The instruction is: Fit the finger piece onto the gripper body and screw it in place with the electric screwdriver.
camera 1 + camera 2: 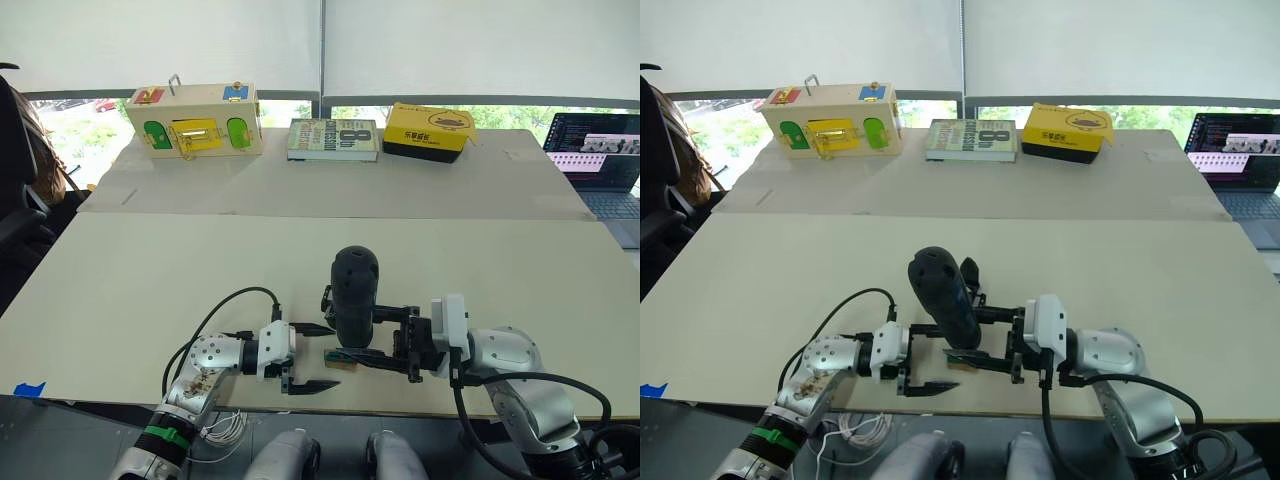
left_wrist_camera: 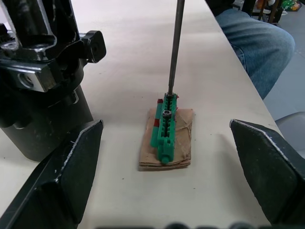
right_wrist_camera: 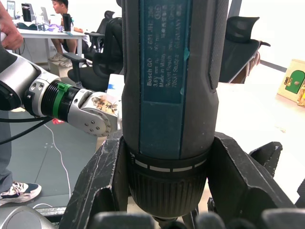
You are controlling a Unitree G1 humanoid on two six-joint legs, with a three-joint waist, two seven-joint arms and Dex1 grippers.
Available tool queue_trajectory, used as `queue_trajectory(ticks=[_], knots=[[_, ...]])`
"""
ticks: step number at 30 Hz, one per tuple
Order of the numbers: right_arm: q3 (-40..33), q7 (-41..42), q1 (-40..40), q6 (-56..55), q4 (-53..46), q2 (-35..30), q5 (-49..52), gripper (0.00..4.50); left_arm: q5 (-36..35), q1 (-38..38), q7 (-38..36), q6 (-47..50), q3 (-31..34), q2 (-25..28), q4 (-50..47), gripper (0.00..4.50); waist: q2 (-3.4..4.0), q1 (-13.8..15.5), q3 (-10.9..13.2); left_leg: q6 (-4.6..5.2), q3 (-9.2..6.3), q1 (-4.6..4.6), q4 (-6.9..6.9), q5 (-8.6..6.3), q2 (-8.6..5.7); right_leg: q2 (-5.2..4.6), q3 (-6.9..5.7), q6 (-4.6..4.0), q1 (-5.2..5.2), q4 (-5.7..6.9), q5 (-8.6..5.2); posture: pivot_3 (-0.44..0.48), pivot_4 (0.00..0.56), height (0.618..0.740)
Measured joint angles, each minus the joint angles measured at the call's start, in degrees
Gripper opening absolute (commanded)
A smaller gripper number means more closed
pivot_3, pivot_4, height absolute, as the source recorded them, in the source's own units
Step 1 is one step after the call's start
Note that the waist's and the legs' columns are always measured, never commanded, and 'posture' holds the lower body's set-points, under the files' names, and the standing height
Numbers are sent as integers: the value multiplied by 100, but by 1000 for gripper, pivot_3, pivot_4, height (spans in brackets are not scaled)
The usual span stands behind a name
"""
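The electric screwdriver (image 1: 355,292) stands upright near the table's front edge, with my right gripper (image 1: 362,336) shut on its lower body (image 3: 164,143). Its thin metal bit (image 2: 175,47) comes down onto a screw at the far end of a small green-topped tan block (image 2: 166,131). My left gripper (image 1: 334,355) is open, one finger (image 2: 71,167) on each side of that block, touching nothing. The gripper body (image 2: 38,71), a chunky black block, stands just beyond the block beside the screwdriver (image 1: 968,275). The finger piece is hidden.
Along the back of the table are a wooden latch box (image 1: 193,120), a book (image 1: 333,138) and a yellow box (image 1: 428,130). A laptop (image 1: 600,150) sits at the far right. A chair stands at the left edge (image 1: 30,160). The table's front edge (image 1: 100,405) is close.
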Motion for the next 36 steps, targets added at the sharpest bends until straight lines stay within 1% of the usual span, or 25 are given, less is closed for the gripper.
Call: queue_trajectory(ticks=[26,36], knots=[[69,-1,23,-105,41,2,-52,1902,0,-12,-23,-178,-7,-39,130,4500,5,0,-13,2,-1,3,-8,-2,-3,-21,1,7,4,-8,-4,0,150,740],[69,0,23,-151,60,-5,-49,1902,0,-60,-52,-164,-7,-121,125,4500,5,16,-14,7,-1,-2,-10,-5,-4,-16,-5,16,5,-29,1,0,150,740]])
